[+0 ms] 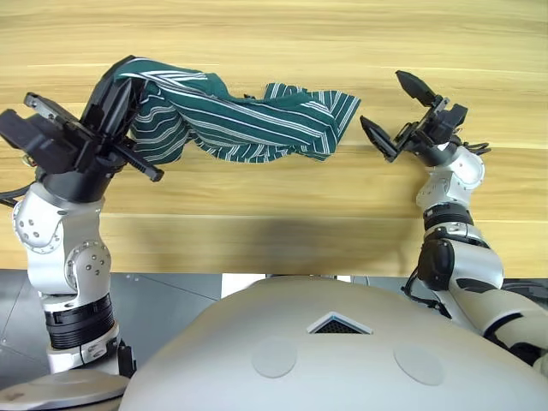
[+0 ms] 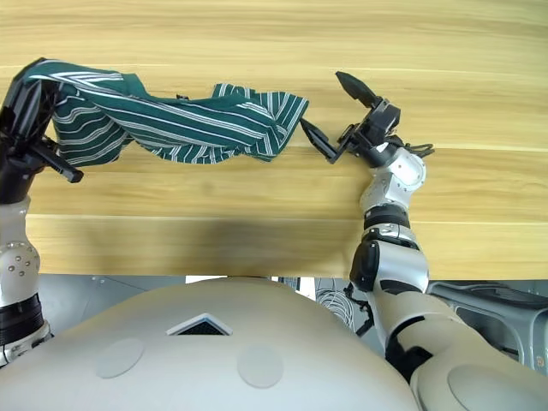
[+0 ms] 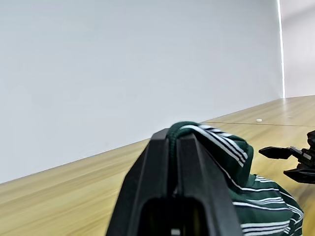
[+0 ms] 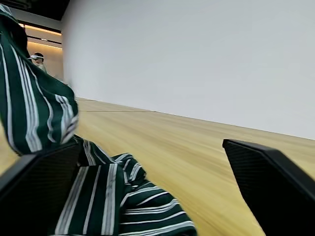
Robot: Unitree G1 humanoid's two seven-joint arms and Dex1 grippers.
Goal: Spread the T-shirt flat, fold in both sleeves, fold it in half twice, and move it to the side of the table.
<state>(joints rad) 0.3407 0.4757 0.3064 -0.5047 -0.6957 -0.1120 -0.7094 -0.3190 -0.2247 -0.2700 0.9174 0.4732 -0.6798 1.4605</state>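
Seen over a light wooden surface (image 1: 274, 201): dark green white-striped T-shirt (image 1: 248, 120), bunched and twisted, one end raised and pinched tight in the left gripper (image 1: 127, 86) jaws. Just beside the free end, right gripper (image 1: 384, 100), jaws spread wide, holding nothing.

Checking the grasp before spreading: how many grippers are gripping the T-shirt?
1: the left gripper, shut on the T-shirt at its raised end. The right gripper stands open beside the other end.

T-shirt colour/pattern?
Dark green with thin white stripes. The T-shirt shows best in the left eye view, bunched, one end held in the left gripper.
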